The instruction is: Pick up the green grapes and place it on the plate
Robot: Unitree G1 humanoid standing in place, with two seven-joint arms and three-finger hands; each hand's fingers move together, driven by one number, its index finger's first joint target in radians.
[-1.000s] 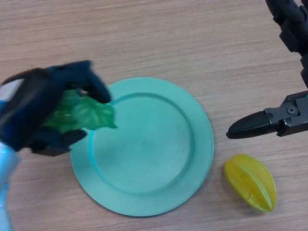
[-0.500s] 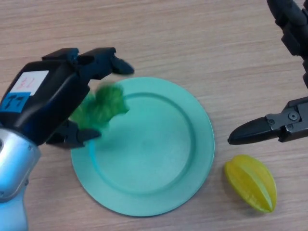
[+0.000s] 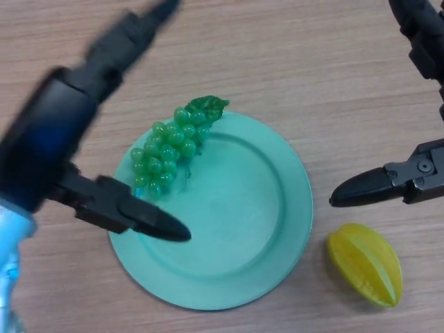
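Now, at about nine o'clock of the head view, the left hand [image 3: 52, 149] hangs above the desk [image 3: 277, 62], spread wide and holding nothing: its upper fingers reach up toward eleven o'clock, while its thumb [image 3: 142, 220] juts out low toward the middle, its tip over the plate's lower left part. Just to the right of that hand, the green grapes [image 3: 168, 149] lie on the plate [image 3: 236, 222], a bunch stretched along the plate's rim at its ten to eleven o'clock edge. The leaf end of the bunch points toward twelve o'clock and pokes just over the rim, and the rounded berries trail down toward the plate's nine o'clock side. No finger touches the bunch; the thumb tip lies near its lower end, apart from it. The plate is round and light green and sits flat on the wooden desk at the centre. Farther right, at three o'clock, the right hand [image 3: 388, 184] shows with one straight finger pointing toward the plate's edge, short of it, grasping nothing. Below that hand, at about four to five o'clock, a yellow starfruit [image 3: 365, 263] rests on the desk, just beside the plate.
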